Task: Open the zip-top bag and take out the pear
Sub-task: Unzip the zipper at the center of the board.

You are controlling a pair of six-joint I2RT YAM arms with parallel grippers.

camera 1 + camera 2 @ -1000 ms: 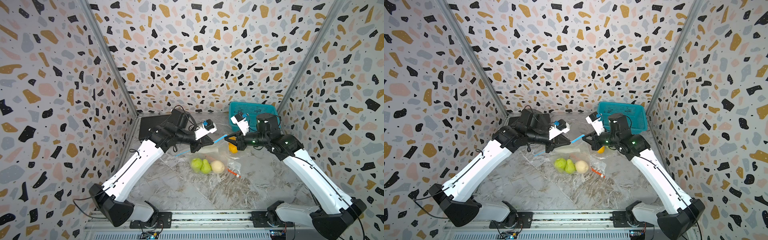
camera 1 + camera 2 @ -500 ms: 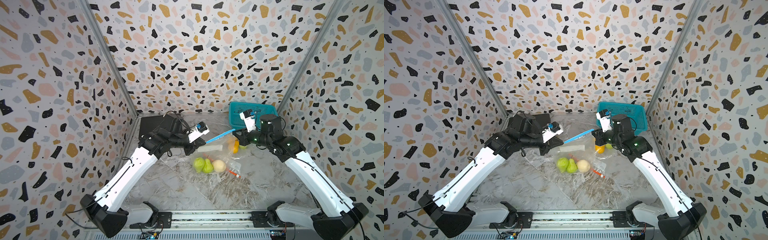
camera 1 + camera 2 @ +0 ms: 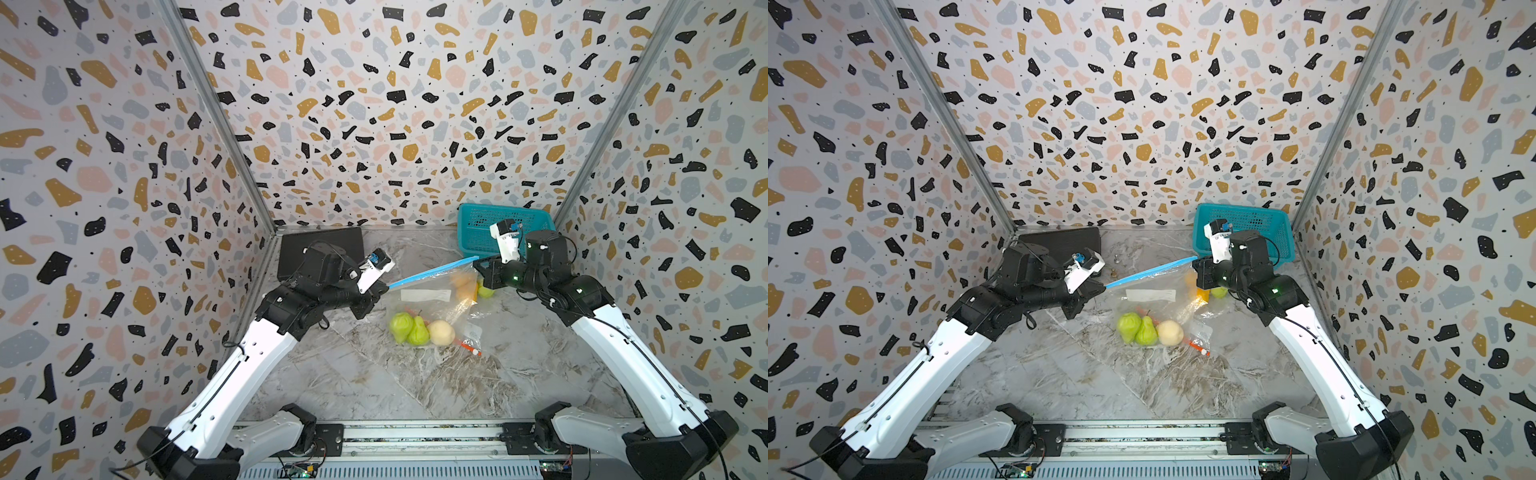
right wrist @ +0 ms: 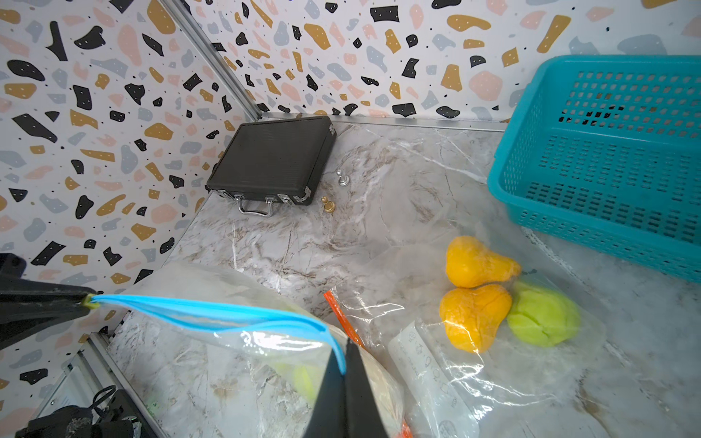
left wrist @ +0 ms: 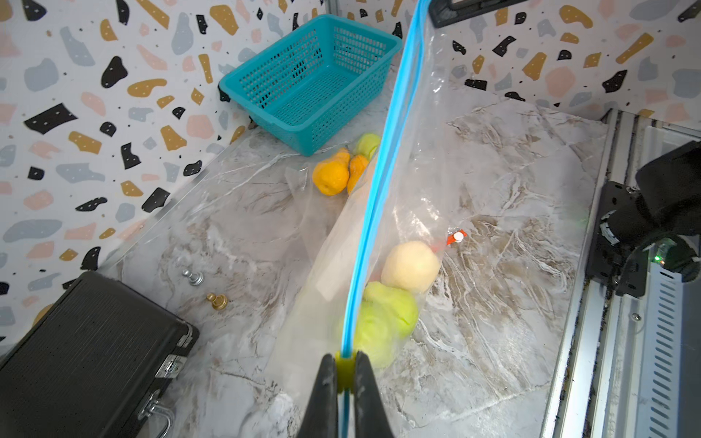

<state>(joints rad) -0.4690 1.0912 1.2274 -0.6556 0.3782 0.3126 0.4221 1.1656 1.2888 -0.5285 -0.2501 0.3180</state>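
The clear zip-top bag (image 3: 428, 309) hangs by its blue zip strip (image 3: 432, 272), which is stretched between both grippers. My left gripper (image 5: 345, 366) is shut on the yellow slider (image 5: 345, 373) at the strip's left end. My right gripper (image 4: 344, 366) is shut on the strip's other end, near the basket. In the right wrist view the two blue lips (image 4: 212, 309) stand parted between the grippers. The green pear (image 3: 419, 330) (image 3: 1146, 331) lies in the bag's bottom on the table, between a round green fruit (image 3: 1128, 326) and a pale one (image 3: 1170, 332).
A teal basket (image 3: 478, 228) stands at the back right, a black case (image 3: 291, 253) at the back left. Two small metal pawns (image 5: 193, 277) (image 5: 218, 301) stand by the case. A second bag with a red zip holds two orange pears (image 4: 474, 261) and a green fruit (image 4: 542, 318).
The grippers have drawn apart: the left one went left with the slider, the right one back toward the basket. The blue strip between them is longer and tauter.
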